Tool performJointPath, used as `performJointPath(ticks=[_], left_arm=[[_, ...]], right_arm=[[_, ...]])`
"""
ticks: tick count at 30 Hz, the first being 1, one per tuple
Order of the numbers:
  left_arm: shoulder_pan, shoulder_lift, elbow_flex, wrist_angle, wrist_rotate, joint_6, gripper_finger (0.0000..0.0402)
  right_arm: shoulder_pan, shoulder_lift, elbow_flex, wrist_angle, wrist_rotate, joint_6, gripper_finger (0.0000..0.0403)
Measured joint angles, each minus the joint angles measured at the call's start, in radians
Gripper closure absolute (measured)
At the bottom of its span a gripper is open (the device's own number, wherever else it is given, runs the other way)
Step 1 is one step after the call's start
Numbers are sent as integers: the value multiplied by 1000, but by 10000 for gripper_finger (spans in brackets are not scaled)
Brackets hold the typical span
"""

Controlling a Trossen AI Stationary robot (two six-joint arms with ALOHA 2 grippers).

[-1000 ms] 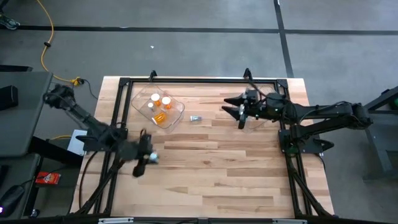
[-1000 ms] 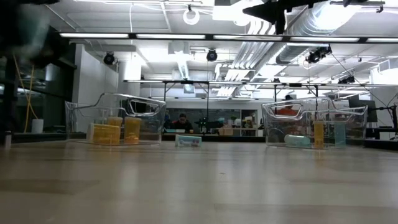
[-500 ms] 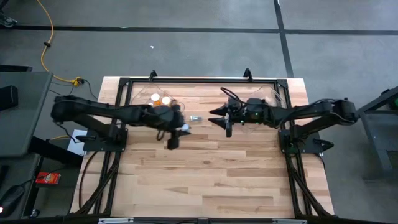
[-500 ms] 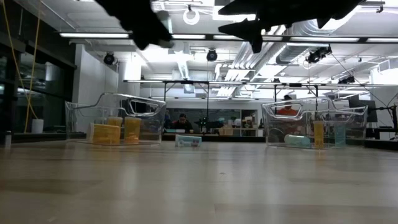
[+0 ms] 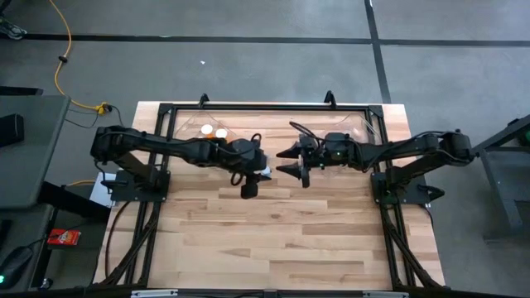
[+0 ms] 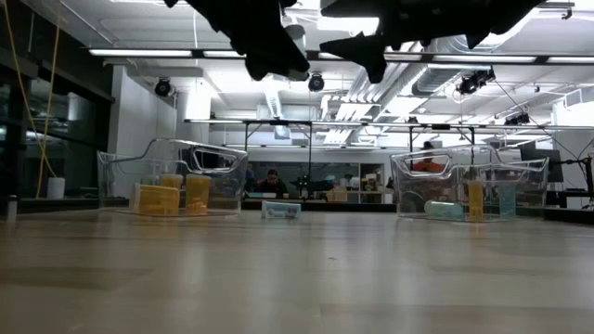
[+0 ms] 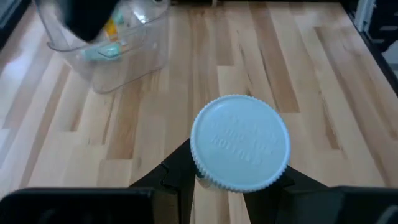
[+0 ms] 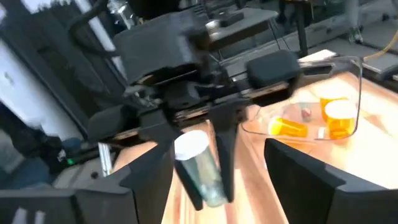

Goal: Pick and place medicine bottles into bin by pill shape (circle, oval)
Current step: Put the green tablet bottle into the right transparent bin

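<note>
**A:** Nearest you, the left gripper (image 7: 239,180) hangs above mid-table, fingers pinched on a pale bottle (image 7: 240,151); its white cap faces the wrist camera.

**B:** Seen from the other arm too?

**A:** Yes. The right wrist view shows that bottle between the left arm's dark fingers (image 8: 224,140), clear of the wood. The right gripper (image 5: 291,162) hovers just beside it, fingers spread wide, nothing between them.

**B:** Farther back?

**A:** You have one bottle lying loose on the table (image 6: 281,211). To its left and right stand two clear bins: the left bin (image 6: 172,176) holds orange bottles (image 6: 160,199); the right bin (image 6: 469,186) holds one orange and pale ones.
</note>
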Motion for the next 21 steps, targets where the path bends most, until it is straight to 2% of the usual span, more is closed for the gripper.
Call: performJointPath(ticks=[4, 11, 21], left_arm=[[13, 18, 1, 19, -3, -27, 309], [37, 41, -1, 104, 11, -74, 309], [39, 122, 1, 208, 46, -117, 309]], right_arm=[[34, 0, 0, 10, 11, -86, 158], [51, 0, 0, -22, 125, -144, 157], [44, 0, 0, -59, 119, -152, 157]])
